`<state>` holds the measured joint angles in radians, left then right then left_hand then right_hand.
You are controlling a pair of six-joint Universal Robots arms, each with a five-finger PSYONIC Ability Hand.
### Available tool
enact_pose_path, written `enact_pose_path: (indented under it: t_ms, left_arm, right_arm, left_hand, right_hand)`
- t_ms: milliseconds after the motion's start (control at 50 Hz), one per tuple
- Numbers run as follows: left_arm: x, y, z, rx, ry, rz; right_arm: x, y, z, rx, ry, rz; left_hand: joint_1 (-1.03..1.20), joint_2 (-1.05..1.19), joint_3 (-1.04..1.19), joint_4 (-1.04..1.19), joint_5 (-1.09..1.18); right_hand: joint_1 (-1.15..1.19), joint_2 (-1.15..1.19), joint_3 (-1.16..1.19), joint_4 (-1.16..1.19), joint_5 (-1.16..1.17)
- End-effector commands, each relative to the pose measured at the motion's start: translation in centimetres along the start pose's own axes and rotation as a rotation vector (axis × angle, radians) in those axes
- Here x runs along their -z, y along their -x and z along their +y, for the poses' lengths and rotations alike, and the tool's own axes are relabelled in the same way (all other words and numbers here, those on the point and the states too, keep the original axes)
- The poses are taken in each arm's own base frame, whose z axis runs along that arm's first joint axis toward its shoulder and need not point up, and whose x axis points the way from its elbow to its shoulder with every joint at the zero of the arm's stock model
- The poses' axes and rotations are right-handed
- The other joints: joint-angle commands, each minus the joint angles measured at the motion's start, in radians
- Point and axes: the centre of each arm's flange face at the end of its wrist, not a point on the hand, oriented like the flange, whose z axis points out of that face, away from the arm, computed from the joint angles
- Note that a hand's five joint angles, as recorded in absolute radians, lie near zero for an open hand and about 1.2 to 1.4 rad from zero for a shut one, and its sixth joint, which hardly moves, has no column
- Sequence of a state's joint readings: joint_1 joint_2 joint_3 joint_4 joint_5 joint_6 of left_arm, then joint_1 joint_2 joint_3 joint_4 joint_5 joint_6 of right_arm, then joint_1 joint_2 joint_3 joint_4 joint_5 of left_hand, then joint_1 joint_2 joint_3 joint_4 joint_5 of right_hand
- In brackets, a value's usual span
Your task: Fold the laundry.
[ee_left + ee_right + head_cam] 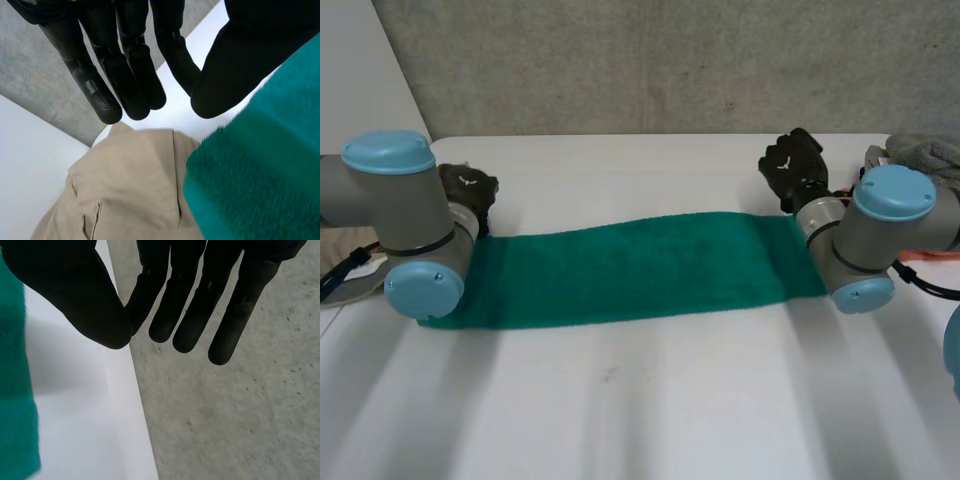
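Two empty hands, fingers straight and spread: left hand (pixel 470 190) and right hand (pixel 795 165) at opposite ends of a flat green towel (pixel 630 270).

Towel (pixel 640 268) lay flat across table (pixel 640 410). Left hand (pixel 470 190) sat behind its left end, right hand (pixel 795 165) behind its right; garment (pixel 125 190) seemingly beyond left end.

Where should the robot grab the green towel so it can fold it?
By its two short ends. The green towel lies flat as a long strip, so pinching the far corners probably works best: the left hand coming in from its end, the right hand from the other. Both hands are open and near those corners.
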<state>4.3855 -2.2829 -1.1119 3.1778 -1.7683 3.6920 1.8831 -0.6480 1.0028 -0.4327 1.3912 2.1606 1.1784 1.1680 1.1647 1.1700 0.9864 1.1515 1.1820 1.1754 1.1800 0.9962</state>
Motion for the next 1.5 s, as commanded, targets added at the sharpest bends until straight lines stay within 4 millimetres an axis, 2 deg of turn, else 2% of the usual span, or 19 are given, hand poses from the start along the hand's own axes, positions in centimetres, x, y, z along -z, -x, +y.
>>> enact_pose_path:
  t_ms: [20,60,100,120,220,300,460,520,580,640,760,780,840,1140,1200,1260,1300,1360,1500]
  left_arm:
    - [0.4,-0.1,-1.5,0.025,-0.050,0.025]
    - [0.2,-0.1,-1.7,0.025,-0.063,0.035]
    - [-0.7,0.0,-2.1,0.025,-0.091,0.052]
    - [-1.0,-0.1,-2.0,0.025,-0.090,0.060]
    - [-2.9,-0.4,-0.7,0.025,-0.008,0.151]
    - [-4.1,-0.5,0.7,0.029,0.065,0.206]
    - [-6.0,-0.6,2.1,0.027,0.100,0.238]
    - [-6.3,-0.7,2.3,0.027,0.098,0.241]
    - [-6.3,-1.0,2.2,0.032,0.091,0.252]
    - [-5.9,-1.4,2.0,0.019,0.093,0.265]
    - [-5.4,-0.8,1.2,-0.011,0.103,0.247]
    - [-5.3,-0.4,1.0,-0.016,0.097,0.239]
    - [-5.3,-0.1,0.7,-0.024,0.091,0.236]
    - [-5.5,-1.5,2.5,-0.038,0.140,0.266]
    - [-5.8,-1.9,3.1,-0.051,0.148,0.277]
    - [-5.9,-2.2,3.4,-0.064,0.151,0.285]
    - [-5.7,-2.1,3.1,-0.069,0.151,0.278]
    - [-5.1,-1.5,1.8,-0.067,0.141,0.263]
    - [-0.7,0.6,-4.0,0.012,0.040,0.255]
  right_arm:
    - [0.1,0.1,-1.4,-0.109,-0.009,-0.007]
    - [0.3,-0.4,-1.6,-0.149,0.024,-0.015]
    - [0.4,-0.7,-1.8,-0.177,0.044,-0.024]
    - [0.7,-1.1,-2.0,-0.214,0.067,-0.041]
    - [1.3,-2.6,-2.6,-0.366,0.121,-0.084]
    - [1.7,-3.5,-2.6,-0.461,0.144,-0.103]
    - [2.6,-3.3,-1.6,-0.512,0.183,-0.153]
    - [2.8,-3.3,-0.9,-0.501,0.198,-0.155]
    - [2.9,-3.5,-0.3,-0.482,0.211,-0.153]
    - [2.7,-3.9,0.1,-0.473,0.215,-0.140]
    - [2.5,-5.0,-0.1,-0.488,0.198,-0.115]
    - [2.4,-5.3,-0.2,-0.497,0.194,-0.108]
    - [2.5,-5.5,-0.4,-0.504,0.191,-0.106]
    - [2.8,-4.6,-0.1,-0.493,0.207,-0.128]
    - [2.8,-4.6,-0.1,-0.491,0.207,-0.128]
    - [2.7,-4.7,-0.1,-0.491,0.206,-0.127]
    - [2.7,-4.7,-0.1,-0.495,0.205,-0.123]
    - [2.6,-4.9,-0.1,-0.497,0.200,-0.117]
    - [1.6,-5.3,-0.4,-0.537,0.170,-0.090]
  left_hand:
    - [0.218,0.228,0.232,0.226,0.235]
    - [0.090,0.100,0.104,0.098,0.107]
    - [-0.338,-0.327,-0.324,-0.329,-0.320]
    - [-0.404,-0.393,-0.390,-0.395,-0.386]
    - [-0.668,-0.657,-0.654,-0.659,-0.650]
    - [-0.715,-0.705,-0.702,-0.707,-0.698]
    - [-0.657,-0.647,-0.643,-0.649,-0.639]
    - [-0.408,-0.398,-0.394,-0.400,-0.391]
    - [0.032,0.043,0.046,0.041,0.050]
    - [0.218,0.228,0.231,0.226,0.235]
    - [0.218,0.228,0.232,0.226,0.235]
    - [0.125,0.136,0.139,0.134,0.143]
    - [-0.616,-0.606,-0.602,-0.608,-0.599]
    - [-0.528,-0.517,-0.514,-0.519,-0.510]
    - [-0.413,-0.403,-0.400,-0.405,-0.396]
    - [-0.100,-0.090,-0.086,-0.092,-0.083]
    - [0.216,0.227,0.230,0.225,0.234]
    - [0.218,0.228,0.232,0.226,0.235]
    - [0.218,0.228,0.232,0.226,0.235]
  right_hand:
    - [0.245,0.214,0.221,0.216,0.226]
    - [0.245,0.214,0.221,0.216,0.226]
    - [0.180,0.150,0.157,0.152,0.161]
    - [-0.070,-0.101,-0.094,-0.099,-0.089]
    - [-0.533,-0.563,-0.556,-0.561,-0.552]
    - [-0.586,-0.617,-0.610,-0.615,-0.606]
    - [-0.572,-0.602,-0.596,-0.600,-0.591]
    - [-0.569,-0.599,-0.593,-0.597,-0.588]
    - [-0.560,-0.591,-0.584,-0.589,-0.579]
    - [-0.545,-0.576,-0.569,-0.574,-0.565]
    - [-0.542,-0.573,-0.566,-0.571,-0.562]
    - [-0.528,-0.558,-0.552,-0.556,-0.547]
    - [-0.525,-0.555,-0.549,-0.553,-0.544]
    - [-0.528,-0.558,-0.552,-0.556,-0.547]
    - [-0.528,-0.558,-0.552,-0.556,-0.547]
    - [-0.525,-0.555,-0.549,-0.553,-0.544]
    - [-0.528,-0.558,-0.552,-0.556,-0.547]
    - [-0.528,-0.558,-0.552,-0.556,-0.547]
    - [-0.648,-0.678,-0.672,-0.676,-0.667]
